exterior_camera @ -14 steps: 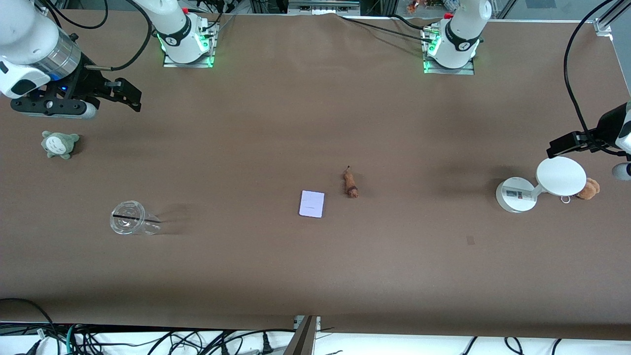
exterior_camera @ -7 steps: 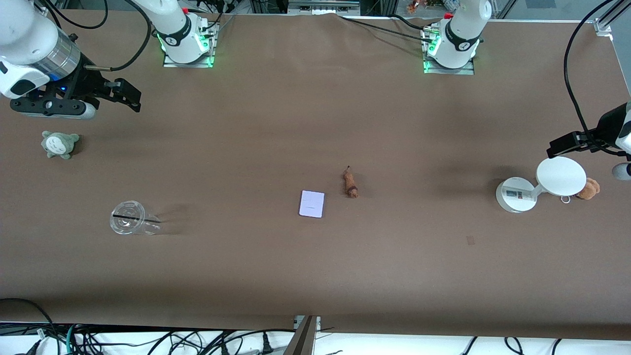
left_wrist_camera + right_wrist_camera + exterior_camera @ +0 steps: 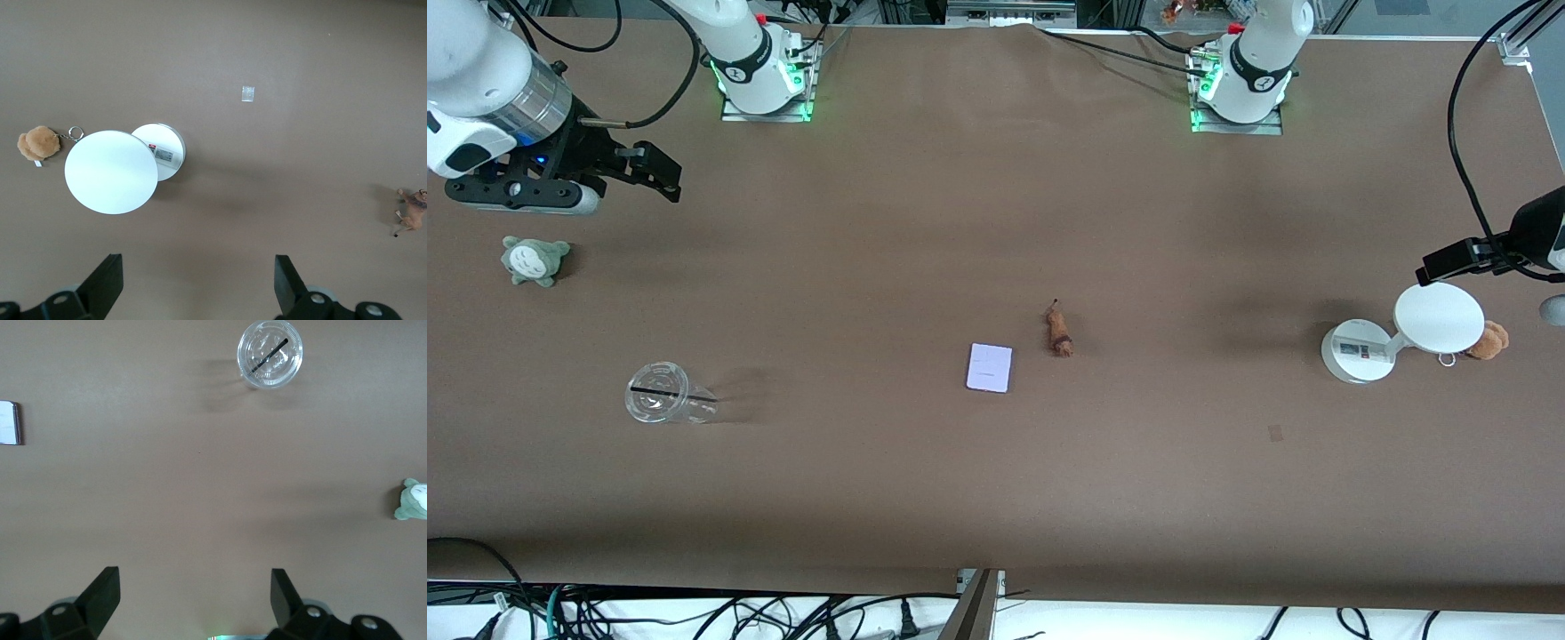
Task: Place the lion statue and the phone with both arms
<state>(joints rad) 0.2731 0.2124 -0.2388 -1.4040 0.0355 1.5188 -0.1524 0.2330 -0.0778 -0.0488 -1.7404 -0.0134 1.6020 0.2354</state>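
Lavender flat phone (image 3: 990,368) mid-table; slim reddish-brown lion statue (image 3: 1059,331) just beside it. Left end effector (image 3: 197,283) and right end effector (image 3: 193,597) spread wide, empty.

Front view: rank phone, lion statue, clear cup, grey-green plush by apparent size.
1. Clear cup, standing upright.
2. Grey-green plush.
3. Phone.
4. Lion statue, clearly smallest.

the front view looks down from high across the bench (image 3: 996,498), facing both bases. each wrist view looks straight down from high up; all three share the bench.
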